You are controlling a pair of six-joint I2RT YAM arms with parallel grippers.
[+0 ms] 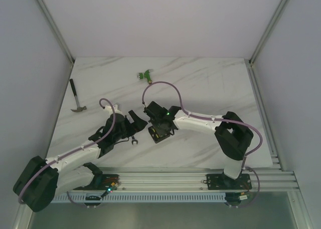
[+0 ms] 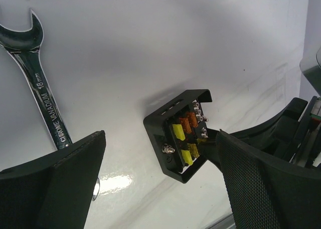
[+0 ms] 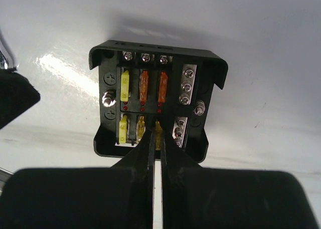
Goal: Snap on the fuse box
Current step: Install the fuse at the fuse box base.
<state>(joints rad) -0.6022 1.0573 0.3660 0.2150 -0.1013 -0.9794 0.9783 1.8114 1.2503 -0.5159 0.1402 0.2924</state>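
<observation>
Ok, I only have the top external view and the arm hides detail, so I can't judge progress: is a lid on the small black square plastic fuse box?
Observer: No. The right wrist view shows the fuse box open-topped, contents exposed.
Operator: And the right gripper?
Observer: The right gripper is shut, tips at a small yellow plastic fuse in the lower row.
Operator: The left?
Observer: The left gripper is open wide, clear of the box.

The left arm and right arm were white tubes with chunky black joints, purple cables looping along them, plus mesh-textured black finger pads.
</observation>
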